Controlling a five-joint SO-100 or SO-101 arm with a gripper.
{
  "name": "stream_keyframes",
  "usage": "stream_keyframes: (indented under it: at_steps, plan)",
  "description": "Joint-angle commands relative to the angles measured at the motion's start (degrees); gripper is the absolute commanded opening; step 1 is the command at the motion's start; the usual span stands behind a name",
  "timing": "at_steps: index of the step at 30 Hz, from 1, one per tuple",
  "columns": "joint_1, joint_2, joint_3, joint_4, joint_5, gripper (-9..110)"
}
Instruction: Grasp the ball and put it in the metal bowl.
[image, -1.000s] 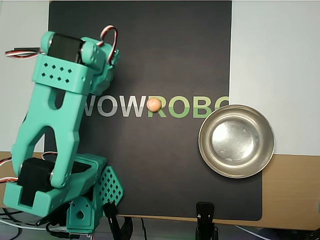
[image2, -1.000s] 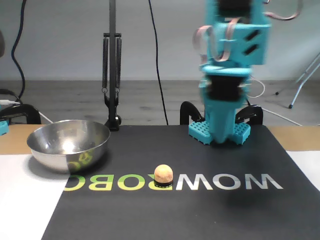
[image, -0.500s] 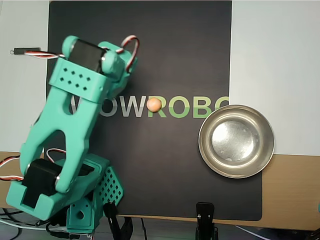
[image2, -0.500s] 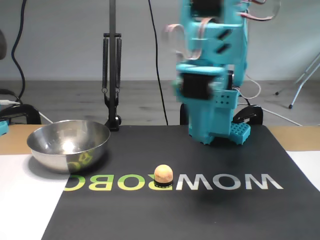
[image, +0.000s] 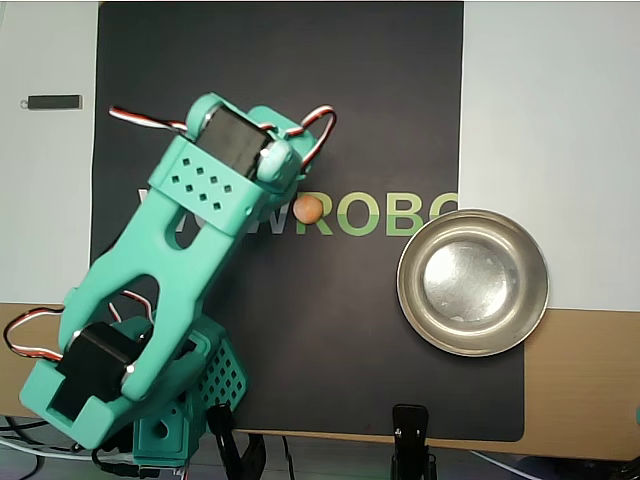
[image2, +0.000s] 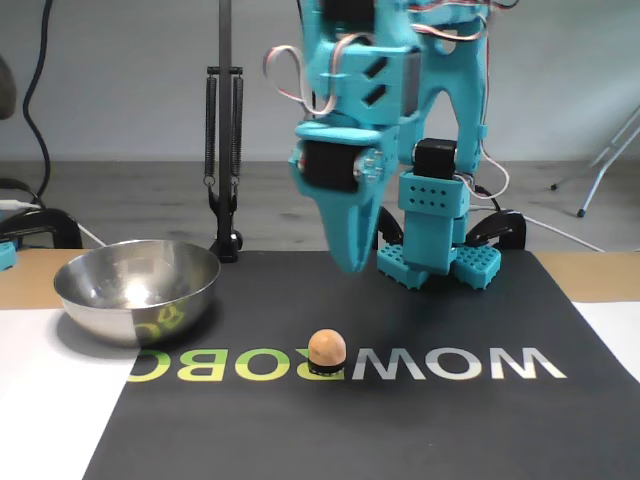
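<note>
In the overhead view the ball (image: 308, 208) sits on the black mat (image: 330, 320), on the printed lettering (image: 385, 212), untouched; the teal arm (image: 175, 270) reaches up from the base at about seven o'clock, and its upper end hangs just at eleven o'clock of the ball, close beside it; the hand itself is hidden under the arm's body here, so whether its fingers are wide or narrow cannot be told from this view; the metal bowl (image: 473, 282) lies well apart from the ball, toward four o'clock of it, straddling the mat's edge, and it is empty.

In the fixed view the hand (image2: 350, 262) points down, raised above the mat and above the ball (image2: 327, 348), a little toward one o'clock of it; it reads as one tapered wedge, the fingers seemingly close together, holding nothing; the bowl (image2: 137, 288) stands near nine o'clock of the ball, on the pale table (image2: 50, 400) at the mat's edge.

By my judgement the task is barely begun: the approach is nearly made; opening, lowering, gripping, carrying and dropping all remain.
</note>
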Motion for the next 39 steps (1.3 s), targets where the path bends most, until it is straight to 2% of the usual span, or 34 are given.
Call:
stream_keyframes:
  at_steps: [1,10,39]
  plan:
    - [1.76,1.85,-1.14,-0.35,-0.26,0]
    - [2.29,2.2,7.38,-7.47,-0.26,0]
    - [1.67,2.02,9.93,-7.73,-0.18,1]
